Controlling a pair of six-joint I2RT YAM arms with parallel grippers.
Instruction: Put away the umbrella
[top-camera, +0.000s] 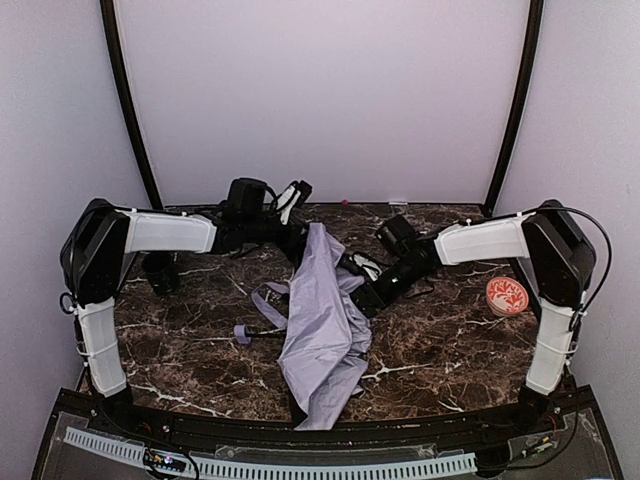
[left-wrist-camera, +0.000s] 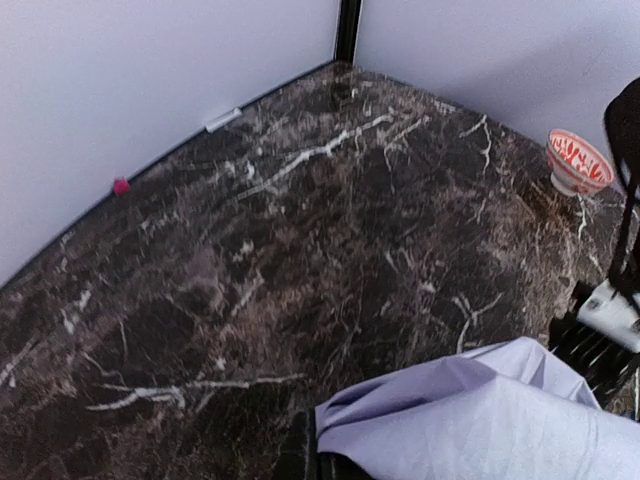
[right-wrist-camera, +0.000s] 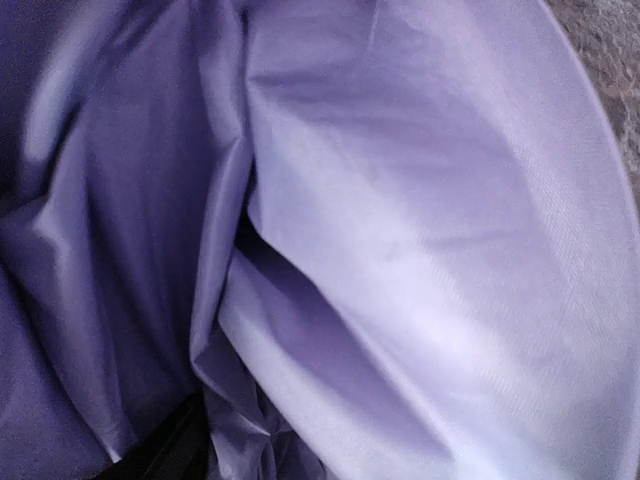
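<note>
Left hand (top-camera: 302, 238): fingers together, pinching the top of the umbrella's cloth, toward the back of the counter (top-camera: 200, 310) near its middle.
Right hand (top-camera: 358, 278): pushed up against the right side of the cloth, about a third of the way down. I cannot tell whether my fingers are apart or together (my wrist view is nothing but lavender folds).
Umbrella (top-camera: 322, 330): middle of the counter, loose and unrolled. The pale cloth runs from my left hand toward the near edge, ending close to it. A little black shows under the lower end.
Strap (top-camera: 268, 297): trails off the cloth's left side, lying flat on the marble, with a small lavender end piece (top-camera: 242, 333) on the black shaft beside it.
Left wrist view: a bunched fold of cloth fills the lower right corner, with bare marble beyond it.
Bowl (top-camera: 507, 295): red and white, on the right side of the counter, well apart from the umbrella and beside my right arm.
</note>
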